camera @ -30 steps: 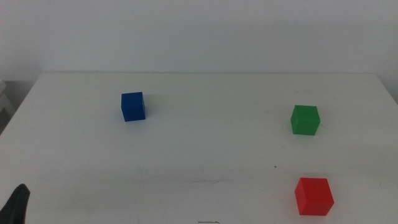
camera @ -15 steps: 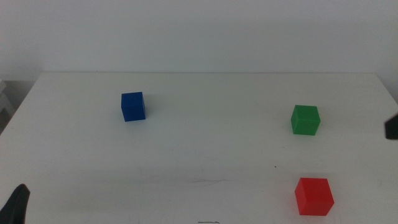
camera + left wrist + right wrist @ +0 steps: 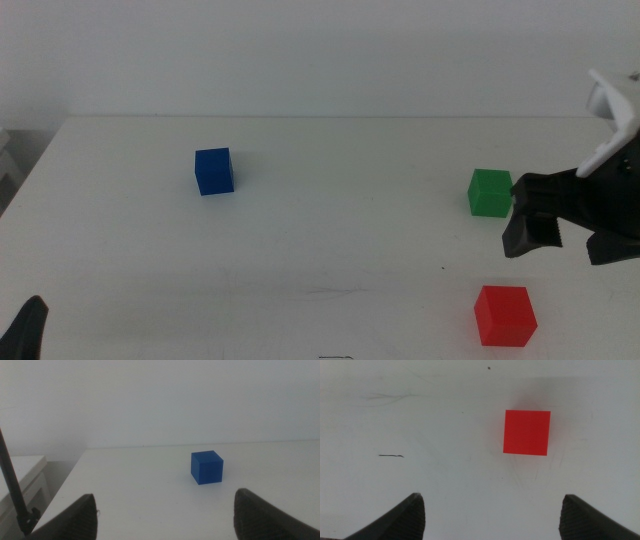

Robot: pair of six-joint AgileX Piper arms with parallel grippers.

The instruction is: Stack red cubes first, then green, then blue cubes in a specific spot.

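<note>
Right pincer agape above red cube

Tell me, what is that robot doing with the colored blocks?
It is just starting to stack them. The right gripper has swung in from the side with its jaws open and hangs above the table between the green cube and the red cube, looking down at the red one. The left gripper waits at the near corner, facing the blue cube. All three cubes sit apart on the white table, none stacked yet.
</note>
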